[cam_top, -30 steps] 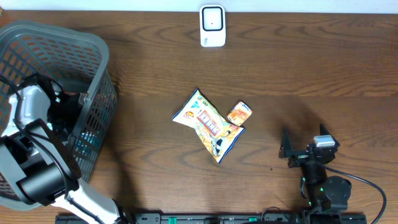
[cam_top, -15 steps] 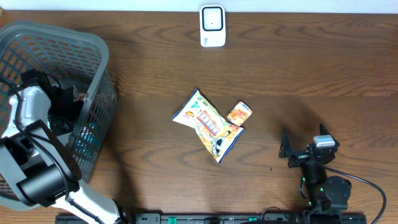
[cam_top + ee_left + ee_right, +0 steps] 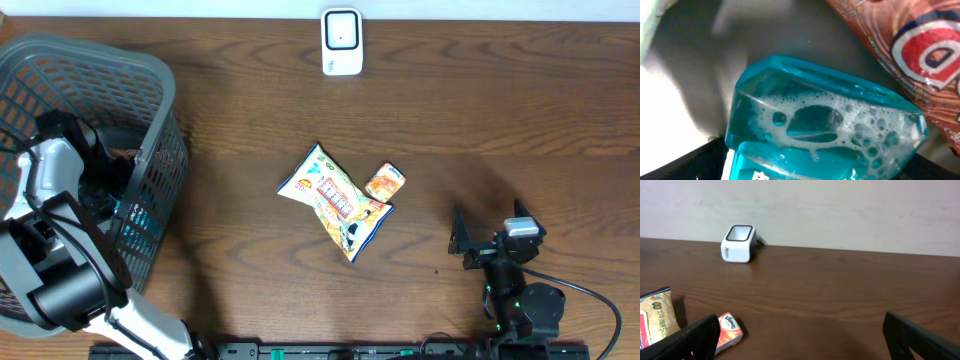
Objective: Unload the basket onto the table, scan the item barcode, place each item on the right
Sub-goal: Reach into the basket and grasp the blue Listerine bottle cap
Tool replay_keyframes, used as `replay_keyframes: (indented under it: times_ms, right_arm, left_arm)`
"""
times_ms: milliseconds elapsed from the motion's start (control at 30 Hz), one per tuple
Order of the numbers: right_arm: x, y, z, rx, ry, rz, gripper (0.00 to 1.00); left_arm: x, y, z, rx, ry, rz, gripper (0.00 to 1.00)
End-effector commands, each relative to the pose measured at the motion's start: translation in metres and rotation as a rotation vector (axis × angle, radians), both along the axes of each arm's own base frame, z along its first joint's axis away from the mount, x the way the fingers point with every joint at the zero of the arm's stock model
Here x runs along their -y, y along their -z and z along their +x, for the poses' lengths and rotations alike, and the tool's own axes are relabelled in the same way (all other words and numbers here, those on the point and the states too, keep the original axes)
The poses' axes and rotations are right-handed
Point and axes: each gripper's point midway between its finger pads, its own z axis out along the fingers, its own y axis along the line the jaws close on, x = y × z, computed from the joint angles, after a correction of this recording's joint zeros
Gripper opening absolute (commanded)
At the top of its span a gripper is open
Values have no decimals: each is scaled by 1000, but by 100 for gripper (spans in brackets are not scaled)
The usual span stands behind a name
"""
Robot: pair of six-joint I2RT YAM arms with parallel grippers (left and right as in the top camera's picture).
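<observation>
Overhead: dark wood-grain table (image 3: 500, 120), pale wall (image 3: 850, 210) behind the scanner (image 3: 341, 41). Left gripper (image 3: 112, 165) gapes inside the grey basket (image 3: 150, 80) over a teal bottle (image 3: 825, 120) (nothing gripped); right gripper (image 3: 488, 232) wide, empty, right of the snack bag (image 3: 335, 200).

A dark brown wooden table (image 3: 520, 120) is sitting in soft light. A plain pale wall (image 3: 840, 210) is standing just behind the table.

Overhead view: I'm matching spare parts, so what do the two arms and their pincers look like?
The left arm has white shells over black cylindrical joints. The right arm is black, with a grey block on top, green lights and a black cable looping beside it. The right pincer has slim black fingers.
</observation>
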Motion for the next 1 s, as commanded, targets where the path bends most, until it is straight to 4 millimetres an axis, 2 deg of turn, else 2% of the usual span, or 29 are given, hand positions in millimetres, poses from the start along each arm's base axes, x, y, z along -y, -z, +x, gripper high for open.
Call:
replay_keyframes:
  times_ms: [0,133,267,333,367,433,467,567,667,800,967]
  right_arm:
    - [-3,0,0,0,-10,10,99]
    - [-3,0,0,0,-10,10,99]
    - [-3,0,0,0,-10,10,99]
    - [-3,0,0,0,-10,10,99]
    - [-3,0,0,0,-10,10,99]
    - [-3,0,0,0,-10,10,99]
    - [-3,0,0,0,-10,10,99]
    - [-3,0,0,0,-10,10,99]
    - [-3,0,0,0,-10,10,99]
    - [-3,0,0,0,-10,10,99]
    - [-3,0,0,0,-10,10,99]
  left_arm:
    - [8,47,-37,-171,-45,-59,98]
    - [15,70,-48,-195,-23,-74,98]
    - [22,81,-60,-215,-23,-86,99]
    - [22,83,-61,-212,-23,-84,87]
    - [22,83,-60,-212,-23,-83,74]
    - [22,83,-60,-210,-23,-83,61]
    - [21,84,-60,-210,-22,-74,56]
    - [13,84,-62,-227,-18,-32,56]
    - [5,81,-61,-233,-15,3,56]
    - [-3,68,-46,-189,-20,27,56]
    - [-17,34,-23,-84,-30,88,56]
